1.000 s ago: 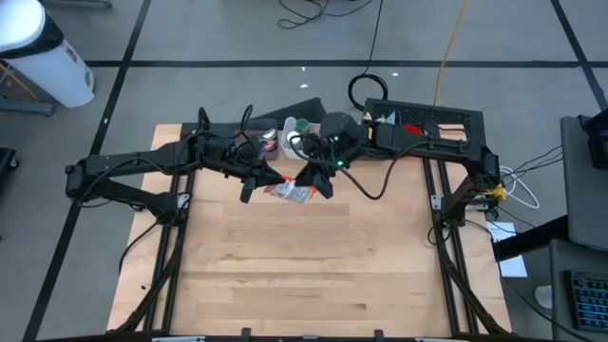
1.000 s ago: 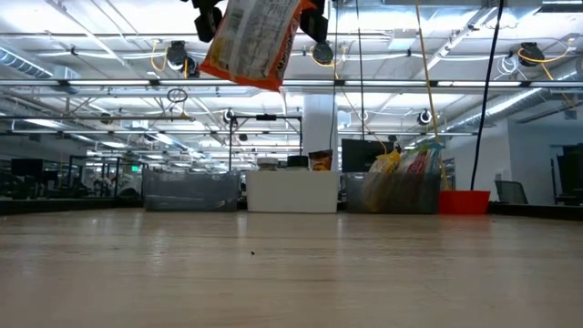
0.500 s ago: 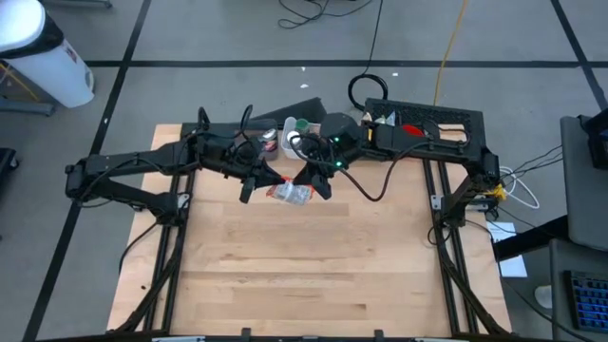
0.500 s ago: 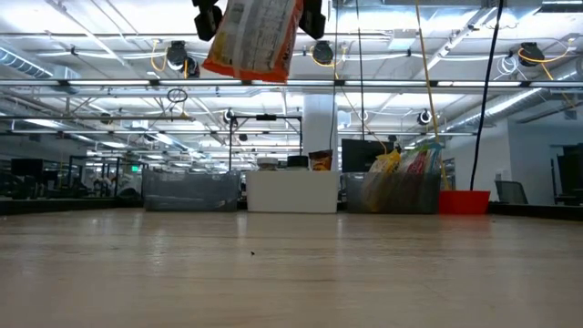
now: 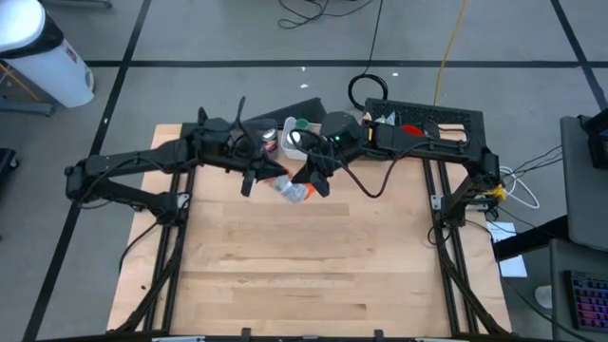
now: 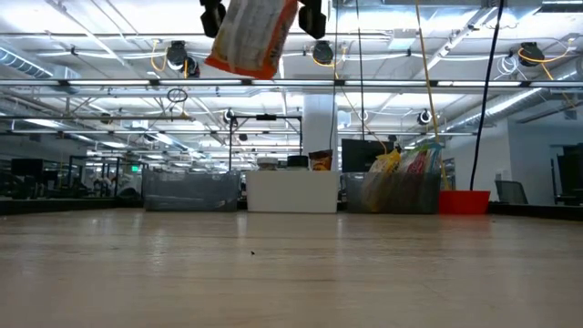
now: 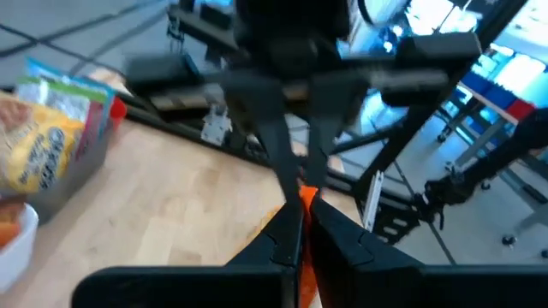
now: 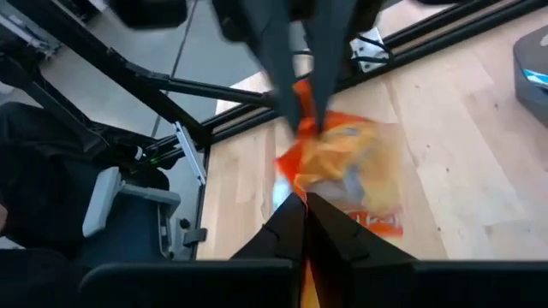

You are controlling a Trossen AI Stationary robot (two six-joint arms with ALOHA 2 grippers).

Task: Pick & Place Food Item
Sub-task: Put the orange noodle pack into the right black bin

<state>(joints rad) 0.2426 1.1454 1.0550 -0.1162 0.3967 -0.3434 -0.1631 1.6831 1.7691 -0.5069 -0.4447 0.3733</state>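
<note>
1. Snack bag [image 5: 293,188], orange and white, hangs between the two grippers over the far middle of the counter [image 5: 304,275] in the high view. The left arm reaches in from the left and the right arm from the right, both bent at the elbow. The left gripper [image 5: 269,178] and the right gripper [image 5: 310,179] are each clamped on a side of the bag, whose long axis hangs down at a tilt. The near half of the counter lies bare; containers sit just behind the grippers at the far edge.

2. In the low view the snack bag [image 6: 250,35] hangs high above the counter [image 6: 291,273], tilted, its lower corner down to the right, with a dark gripper at each side of its top. Wide open air lies beneath it.

3. In the left wrist view the left gripper [image 7: 301,224] has its fingers together on an orange edge of the bag [image 7: 306,198]; the right gripper [image 7: 295,167] meets it from opposite. A box of packets [image 7: 51,137] stands on the counter beside.

4. In the right wrist view the right gripper [image 8: 301,224] is pinched shut on the snack bag [image 8: 347,175], and the left gripper [image 8: 304,115] grips its far side.
</note>
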